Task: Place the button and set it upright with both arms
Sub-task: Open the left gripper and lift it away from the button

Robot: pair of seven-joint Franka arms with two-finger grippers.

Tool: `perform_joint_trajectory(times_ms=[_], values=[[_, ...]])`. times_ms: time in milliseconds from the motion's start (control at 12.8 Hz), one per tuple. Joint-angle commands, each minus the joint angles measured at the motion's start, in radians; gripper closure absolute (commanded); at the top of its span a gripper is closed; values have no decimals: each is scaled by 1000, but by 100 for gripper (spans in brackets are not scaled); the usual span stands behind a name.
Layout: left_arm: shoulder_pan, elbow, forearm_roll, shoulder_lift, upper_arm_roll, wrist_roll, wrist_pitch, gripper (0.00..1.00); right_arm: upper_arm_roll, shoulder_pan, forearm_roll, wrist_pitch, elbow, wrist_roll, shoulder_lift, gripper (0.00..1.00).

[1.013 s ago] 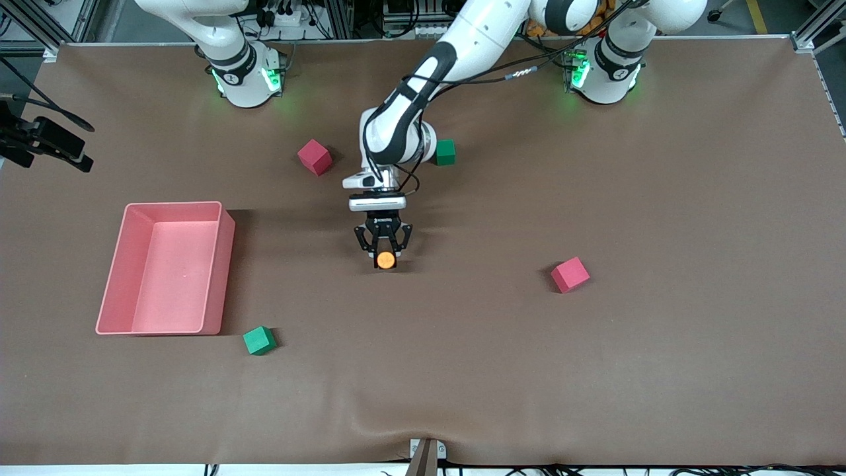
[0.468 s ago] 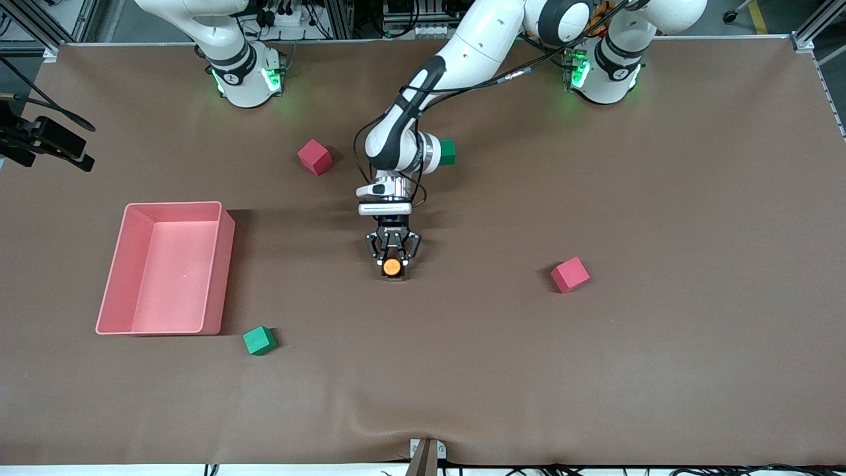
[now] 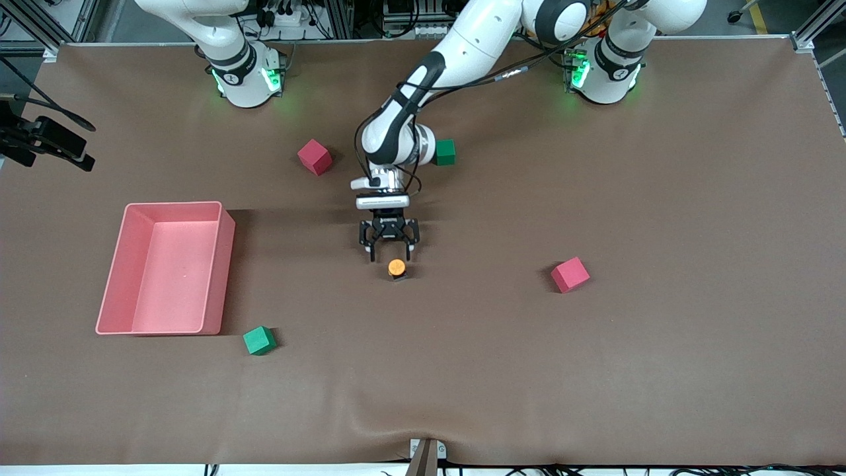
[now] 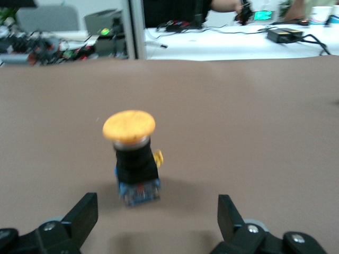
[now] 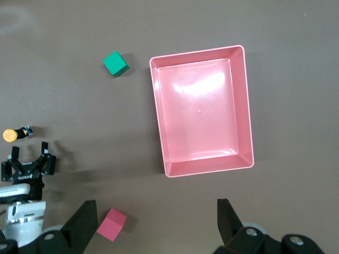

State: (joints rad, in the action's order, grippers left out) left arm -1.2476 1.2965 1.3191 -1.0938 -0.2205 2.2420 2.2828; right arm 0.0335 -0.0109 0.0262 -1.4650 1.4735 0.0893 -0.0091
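- The left gripper (image 3: 390, 253) stands with its fingers spread wide and holds nothing; it points nearer level than down, toward the button, close above the brown cloth.
- In the left wrist view both black fingertips (image 4: 85, 211) show apart from each other, with the button (image 4: 132, 159) between and ahead of them, touching neither.
- The button (image 3: 396, 268) stands upright on the table, round orange cap on top of its short black body, just nearer to the front camera than the left gripper.
- The left arm (image 3: 456, 49) reaches in from its base over the table's middle.
- The right gripper (image 5: 153, 222) is also wide open and empty; in its wrist view it hangs high over the table beside the pink tray (image 5: 201, 111), looking straight down.
- The right arm (image 3: 211, 33) waits near its base.
- One button.
- One pink tray (image 3: 165, 268), shallow and rectangular, lying toward the right arm's end of the table.
- Two red cubes: one (image 3: 314, 157) near the right arm's base, one (image 3: 570, 274) toward the left arm's end, about level with the button.
- Two green cubes: one (image 3: 445, 152) beside the left arm's wrist, partly hidden by it, and one (image 3: 259, 340) just off the tray's corner nearest the front camera.
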Motion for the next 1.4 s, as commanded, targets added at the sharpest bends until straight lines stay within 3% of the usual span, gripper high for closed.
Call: perform_joint_trajectory(times_ms=[0, 234, 545, 701, 1013, 1325], values=[[-18, 21, -157, 83, 76, 7, -109, 0, -9, 19, 18, 15, -21, -5, 11, 0], [-16, 82, -381, 231, 107, -51, -160, 0, -9, 22, 18, 18, -22, -7, 11, 0], [39, 79, -760, 431, 96, -503, -307, 0, -9, 20, 18, 18, -21, -7, 11, 0], [107, 81, -788, 544, 102, -667, -483, 0, -7, 22, 18, 18, -21, -8, 11, 0], [342, 109, -998, 747, 102, -1140, -560, 0, -7, 20, 18, 19, -21, -8, 11, 0], [419, 116, -1054, 810, 102, -1213, -710, 0, -4, 17, 18, 18, -22, -8, 11, 0]])
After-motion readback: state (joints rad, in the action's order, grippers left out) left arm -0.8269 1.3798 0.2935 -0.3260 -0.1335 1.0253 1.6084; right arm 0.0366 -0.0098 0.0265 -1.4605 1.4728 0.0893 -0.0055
